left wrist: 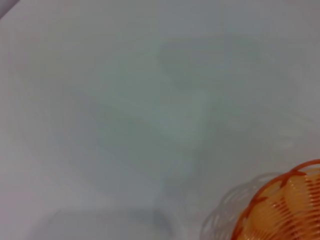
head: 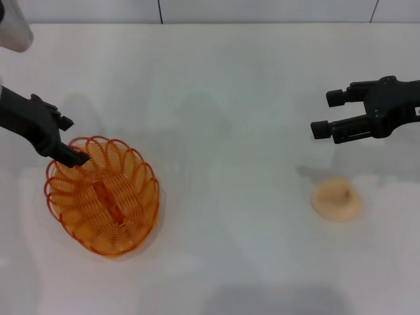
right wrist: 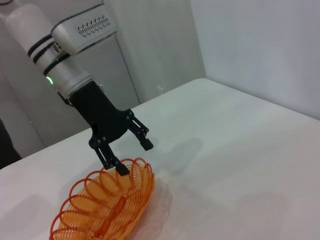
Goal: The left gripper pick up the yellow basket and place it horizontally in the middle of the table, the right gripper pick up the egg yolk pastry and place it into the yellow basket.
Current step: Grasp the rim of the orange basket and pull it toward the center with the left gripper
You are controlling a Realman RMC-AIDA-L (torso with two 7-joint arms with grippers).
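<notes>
We see left gripper (head: 73, 141) open at yellow basket (head: 105, 197) rim, nothing gripped; right gripper (head: 328, 115) open, empty, above egg yolk pastry (head: 336, 198). Both placements pending.

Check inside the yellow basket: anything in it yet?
Yellow basket holds only its own base bar. Egg yolk pastry sits apart on the table. Left pincer is open at the rim.

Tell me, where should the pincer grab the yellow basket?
Probably the looped rim at the far end of the yellow basket, coming down from above. The loops stand up with gaps between them, so one finger can slip inside and one outside. The left pincer is open and already there, one finger at the rim. The right pincer hangs open above the egg yolk pastry.
</notes>
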